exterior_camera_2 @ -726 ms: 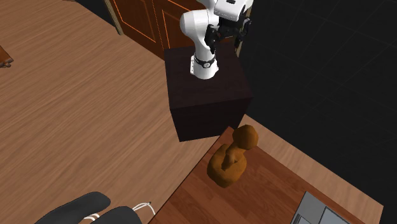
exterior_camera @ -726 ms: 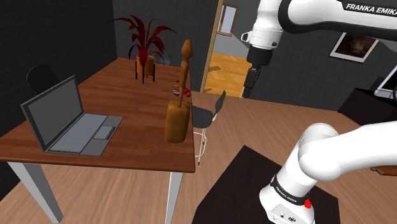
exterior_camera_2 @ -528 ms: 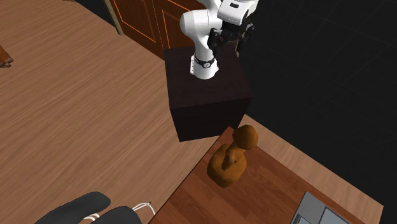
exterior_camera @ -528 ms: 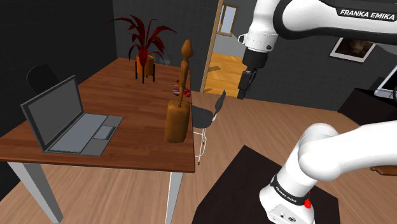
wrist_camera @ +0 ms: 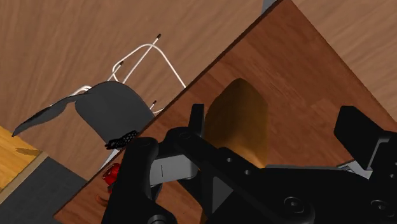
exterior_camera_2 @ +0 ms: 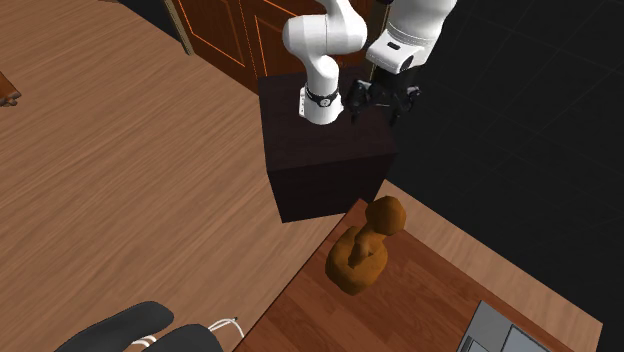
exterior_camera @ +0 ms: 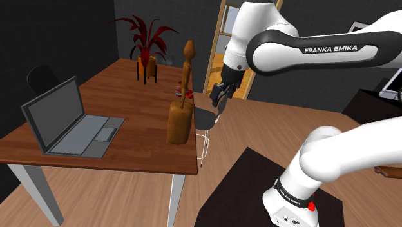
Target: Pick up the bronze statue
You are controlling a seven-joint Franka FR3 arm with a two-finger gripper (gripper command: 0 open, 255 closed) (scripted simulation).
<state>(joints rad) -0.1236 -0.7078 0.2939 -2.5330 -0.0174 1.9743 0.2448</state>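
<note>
1. The bronze statue [exterior_camera: 182, 97] is a matte orange-brown figure. It is tall and slim above, with a small rounded head, and rises from a thicker, rounded block of a base.
2. It stands upright near the middle of the shoulder view, on a smooth table [exterior_camera: 129, 151] with a reddish wood grain, close to the table's right edge.
3. An open grey laptop [exterior_camera: 71, 126] sits at the left of that view, well apart from the statue, with bare tabletop between them. A red-leaved plant [exterior_camera: 148, 39] stands at the far end of the table, upper centre.
4. Past the table's edge, a dark chair [exterior_camera: 209, 116] with thin white legs stands on the plank floor. In the second exterior view, the table corner overlaps the foot of the dark box stand [exterior_camera_2: 325, 165].
5. The white arm rises from the stand at the shoulder view's lower right, arches across the top and bends down toward the centre.
6. The black gripper [exterior_camera: 221, 97] hangs to the right of the statue, apart from it and above the chair.
7. Its fingers [wrist_camera: 197, 118] stand apart and hold nothing. In the wrist view the statue's thick base shows between them, untouched.
</note>
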